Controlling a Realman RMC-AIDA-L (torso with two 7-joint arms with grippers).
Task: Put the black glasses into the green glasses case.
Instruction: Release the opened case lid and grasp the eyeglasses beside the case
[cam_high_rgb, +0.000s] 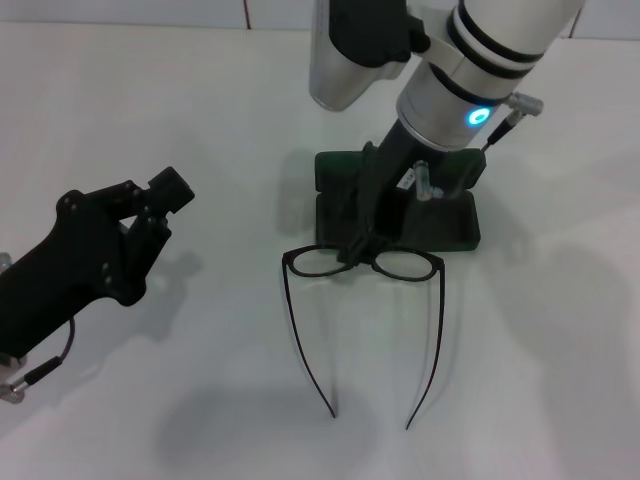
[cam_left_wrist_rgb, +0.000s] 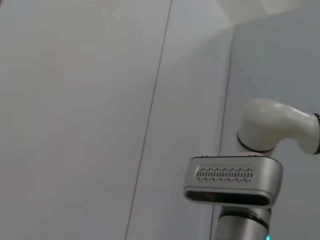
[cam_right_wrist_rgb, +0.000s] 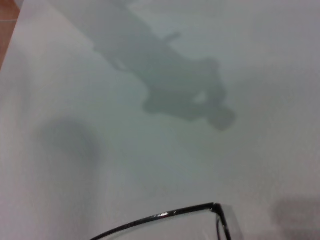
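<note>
My right fingers (cam_high_rgb: 358, 247) are open over the bridge of the glasses (cam_high_rgb: 365, 268), just before the open case (cam_high_rgb: 440, 222). My left fingers (cam_high_rgb: 150, 205), closed, hover over the tabletop (cam_high_rgb: 150, 400).

Bright, even light from above. Soft grey shadows on white table (cam_high_rgb: 560, 380). Blue lamp glows on right arm (cam_high_rgb: 478, 116). Right wrist view hazy, with big blurry shadow. Black glasses (cam_high_rgb: 362, 263) cast thin shadow lines.
</note>
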